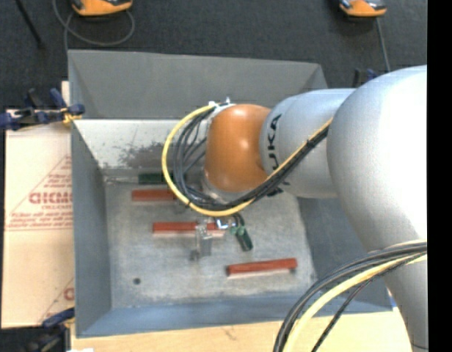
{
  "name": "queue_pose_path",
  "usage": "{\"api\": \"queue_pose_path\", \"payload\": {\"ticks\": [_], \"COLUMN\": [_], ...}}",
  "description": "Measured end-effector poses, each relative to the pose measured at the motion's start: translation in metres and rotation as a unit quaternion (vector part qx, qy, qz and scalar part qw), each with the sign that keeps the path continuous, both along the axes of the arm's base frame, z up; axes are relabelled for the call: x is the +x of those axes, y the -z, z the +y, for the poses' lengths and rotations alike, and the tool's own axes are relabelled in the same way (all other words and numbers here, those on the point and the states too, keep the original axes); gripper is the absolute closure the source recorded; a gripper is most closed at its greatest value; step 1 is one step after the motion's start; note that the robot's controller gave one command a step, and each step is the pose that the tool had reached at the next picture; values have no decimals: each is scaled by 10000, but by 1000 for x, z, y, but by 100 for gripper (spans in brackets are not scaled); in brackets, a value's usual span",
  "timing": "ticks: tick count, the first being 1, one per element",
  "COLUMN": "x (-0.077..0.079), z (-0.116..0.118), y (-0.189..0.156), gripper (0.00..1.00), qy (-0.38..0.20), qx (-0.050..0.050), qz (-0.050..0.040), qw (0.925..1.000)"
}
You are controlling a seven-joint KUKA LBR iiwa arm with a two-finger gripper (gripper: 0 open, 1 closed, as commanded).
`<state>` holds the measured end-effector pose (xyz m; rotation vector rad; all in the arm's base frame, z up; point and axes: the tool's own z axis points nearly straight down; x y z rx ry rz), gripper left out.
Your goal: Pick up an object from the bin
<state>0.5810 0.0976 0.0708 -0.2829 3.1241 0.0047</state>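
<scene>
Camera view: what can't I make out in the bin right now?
- Upper red bar: right end hidden under the cables and orange cover.
- Middle red bar: right end behind the claw.
- Dark green thing by the back wall: too shadowed to identify.
- Right side of the bin: covered by the arm.

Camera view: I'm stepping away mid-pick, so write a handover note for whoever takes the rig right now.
The gripper sits low in the bin, at the right end of the middle red bar; a grasp cannot be confirmed.
Also on the floor: back red bar, front red bar, a small green piece just right of the gripper, and a dark green piece by the back wall.
Done: nothing is lifted yet.
Left: secure one thing and raise it out.
</scene>
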Motion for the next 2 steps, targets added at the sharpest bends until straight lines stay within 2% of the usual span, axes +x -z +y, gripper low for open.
{"api": "queue_pose_path", "payload": {"ticks": [1, 2], "x": [0, 42], "z": [-3, -6], "y": [-2, -175], "gripper": [100, 100], "qy": [23, 63], "qx": [-6, -13], "qz": [-6, -53], "qw": [10000, 10000]}}
